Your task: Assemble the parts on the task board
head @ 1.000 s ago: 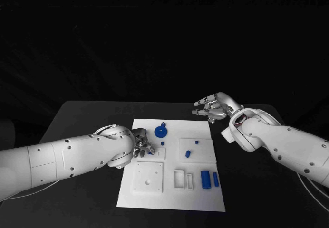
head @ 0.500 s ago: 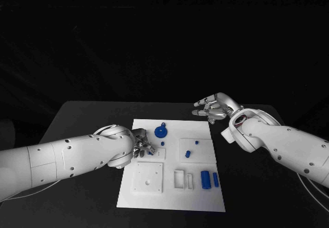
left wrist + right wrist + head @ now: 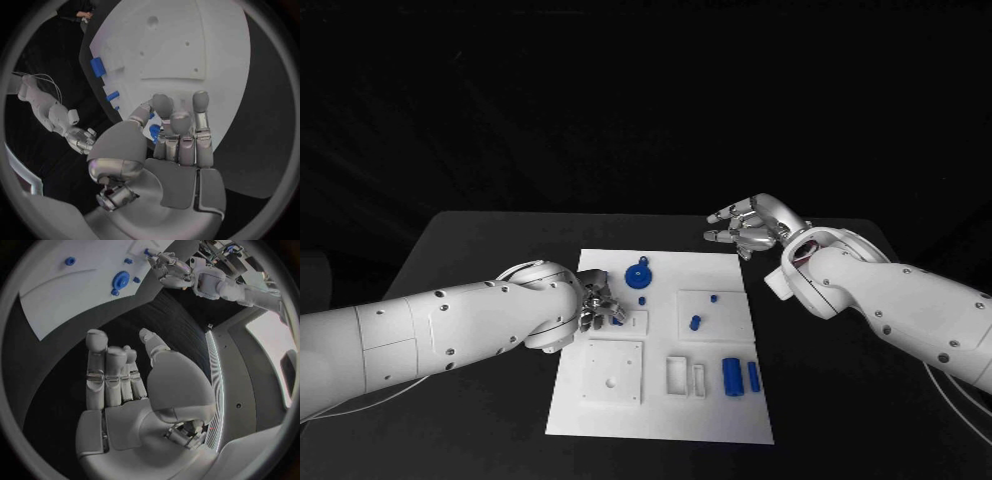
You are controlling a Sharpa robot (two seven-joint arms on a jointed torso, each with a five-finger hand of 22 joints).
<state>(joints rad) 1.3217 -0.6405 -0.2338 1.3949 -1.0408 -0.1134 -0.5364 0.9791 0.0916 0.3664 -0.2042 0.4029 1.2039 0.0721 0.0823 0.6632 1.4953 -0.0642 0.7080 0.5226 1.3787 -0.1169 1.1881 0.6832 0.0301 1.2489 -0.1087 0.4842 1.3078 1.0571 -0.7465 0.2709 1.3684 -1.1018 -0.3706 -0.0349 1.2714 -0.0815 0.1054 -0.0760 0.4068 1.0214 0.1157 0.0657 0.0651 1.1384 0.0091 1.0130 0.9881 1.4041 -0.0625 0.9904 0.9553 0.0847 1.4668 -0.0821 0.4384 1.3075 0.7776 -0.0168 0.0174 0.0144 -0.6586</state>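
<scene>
Left hand point(image 3: 599, 306) fingers pinch a small blue part point(image 3: 152, 131) over the white task board point(image 3: 664, 410); right hand point(image 3: 750, 226) fingers apart beyond the board.

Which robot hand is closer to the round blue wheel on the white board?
Left. The left hand sits over the board just beside and below the round blue wheel; the right hand hovers off the board, past its far right corner.
</scene>
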